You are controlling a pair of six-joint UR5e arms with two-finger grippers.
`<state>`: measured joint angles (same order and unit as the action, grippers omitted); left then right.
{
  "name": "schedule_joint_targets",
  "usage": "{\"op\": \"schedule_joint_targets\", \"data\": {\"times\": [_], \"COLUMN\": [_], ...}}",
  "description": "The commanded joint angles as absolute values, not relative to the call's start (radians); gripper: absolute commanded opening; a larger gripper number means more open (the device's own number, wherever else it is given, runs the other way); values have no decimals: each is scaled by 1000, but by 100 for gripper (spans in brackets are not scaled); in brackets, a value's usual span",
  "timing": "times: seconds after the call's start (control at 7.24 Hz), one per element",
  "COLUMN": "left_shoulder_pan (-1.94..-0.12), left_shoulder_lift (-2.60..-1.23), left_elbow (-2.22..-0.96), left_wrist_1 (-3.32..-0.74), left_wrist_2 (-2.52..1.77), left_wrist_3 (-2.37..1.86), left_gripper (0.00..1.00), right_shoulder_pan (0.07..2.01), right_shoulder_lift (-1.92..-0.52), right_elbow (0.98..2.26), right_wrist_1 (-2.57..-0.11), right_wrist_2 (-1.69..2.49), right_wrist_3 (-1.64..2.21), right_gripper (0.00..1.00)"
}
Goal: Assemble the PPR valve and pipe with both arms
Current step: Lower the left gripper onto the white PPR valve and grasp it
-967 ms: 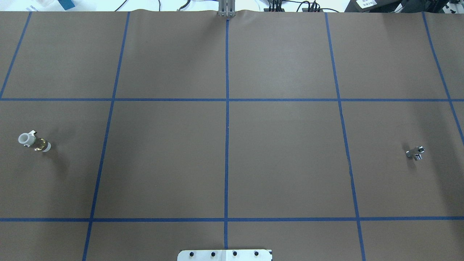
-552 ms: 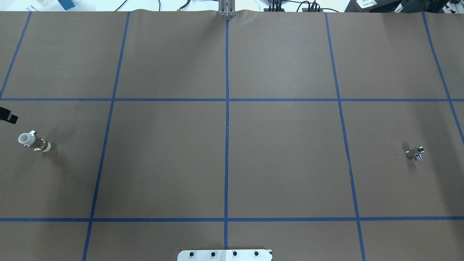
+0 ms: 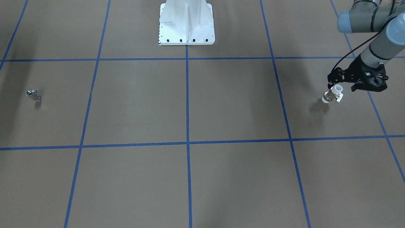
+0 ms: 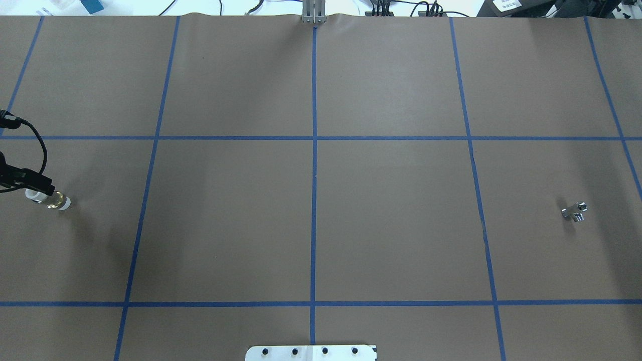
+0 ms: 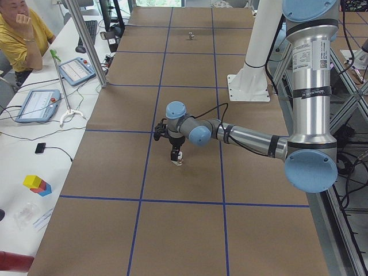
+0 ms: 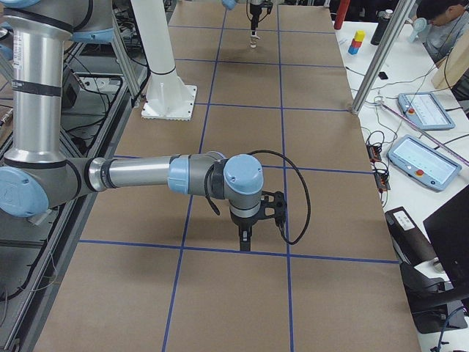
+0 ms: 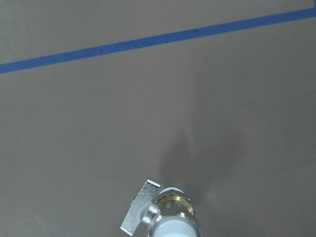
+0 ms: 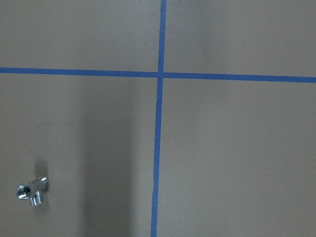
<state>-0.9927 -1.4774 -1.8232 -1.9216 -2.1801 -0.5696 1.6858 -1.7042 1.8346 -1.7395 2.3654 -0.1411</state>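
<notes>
The PPR valve (image 3: 331, 95), white with a brass band and a pale side handle, stands on the brown table at my far left. It also shows in the overhead view (image 4: 51, 199) and at the bottom edge of the left wrist view (image 7: 170, 219). My left gripper (image 3: 341, 87) hangs just over its top and looks open, with a finger on either side (image 4: 37, 184). The pipe (image 4: 575, 210), a small silver piece, lies far right, also in the front view (image 3: 33, 95) and the right wrist view (image 8: 32, 191). My right gripper (image 6: 244, 242) points down above the table; I cannot tell whether it is open or shut.
The white pedestal base (image 3: 186, 27) stands at the table's middle near my side. Blue tape lines (image 4: 313, 200) divide the brown mat. An aluminium post (image 4: 313, 12) stands at the far edge. Operators' desks with tablets (image 5: 37, 104) run along the far side.
My left gripper has come in from the left edge and moved down over the valve's top. The valve and the pipe have not moved.
</notes>
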Motion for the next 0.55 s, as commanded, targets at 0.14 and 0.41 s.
{"op": "schedule_joint_targets", "data": {"times": [0.14, 0.41], "left_shoulder_pan": [-963, -942], "left_shoulder_lift": [-1489, -1493], "left_elbow": [-1781, -1767], "left_wrist_1": [-1922, -1922], "left_wrist_2": [-2175, -2177], "left_wrist_3": [-571, -572], "left_gripper": [100, 100], "right_shoulder_pan": [1686, 1686], "right_shoulder_lift": [-1704, -1704], "right_elbow": [1835, 1835], "right_wrist_1": [-1740, -1740], "right_wrist_2": [2365, 2365], "right_wrist_3": [-141, -141], "right_gripper": [100, 100]}}
